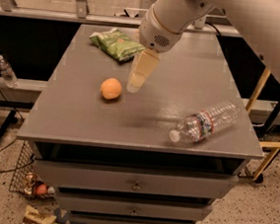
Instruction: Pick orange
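Note:
The orange point(111, 88) is a small round fruit on the grey cabinet top point(79, 123), left of centre. My gripper point(135, 85) hangs from the white arm coming in from the upper right. Its pale fingers point down just right of the orange, a small gap away, above the surface.
A green snack bag point(116, 44) lies at the back left of the top. A clear water bottle point(206, 123) lies on its side near the front right edge. A wire basket point(29, 177) with clutter sits on the floor at the left. Another bottle point(5, 70) stands at far left.

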Robot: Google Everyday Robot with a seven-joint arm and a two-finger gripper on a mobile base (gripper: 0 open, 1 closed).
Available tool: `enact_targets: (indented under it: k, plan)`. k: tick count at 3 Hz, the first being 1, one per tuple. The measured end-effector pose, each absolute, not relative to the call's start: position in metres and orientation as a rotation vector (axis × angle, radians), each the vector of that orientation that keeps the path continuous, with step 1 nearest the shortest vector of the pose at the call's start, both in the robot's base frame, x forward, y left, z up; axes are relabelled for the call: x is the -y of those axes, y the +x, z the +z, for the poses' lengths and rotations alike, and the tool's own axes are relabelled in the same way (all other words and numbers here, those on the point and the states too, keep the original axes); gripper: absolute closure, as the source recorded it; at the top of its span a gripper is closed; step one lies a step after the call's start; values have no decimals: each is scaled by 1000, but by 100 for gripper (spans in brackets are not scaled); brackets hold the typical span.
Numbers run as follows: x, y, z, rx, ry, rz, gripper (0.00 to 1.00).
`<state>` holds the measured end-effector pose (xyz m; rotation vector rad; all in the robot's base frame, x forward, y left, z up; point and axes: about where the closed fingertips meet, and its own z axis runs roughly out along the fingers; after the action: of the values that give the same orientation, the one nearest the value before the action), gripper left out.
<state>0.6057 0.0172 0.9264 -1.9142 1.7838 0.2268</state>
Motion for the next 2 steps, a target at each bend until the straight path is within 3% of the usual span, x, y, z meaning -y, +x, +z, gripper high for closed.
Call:
enact_targets:
  k: [2]
  plan:
    - [-38,607,899,-1795,-2007,251,0]
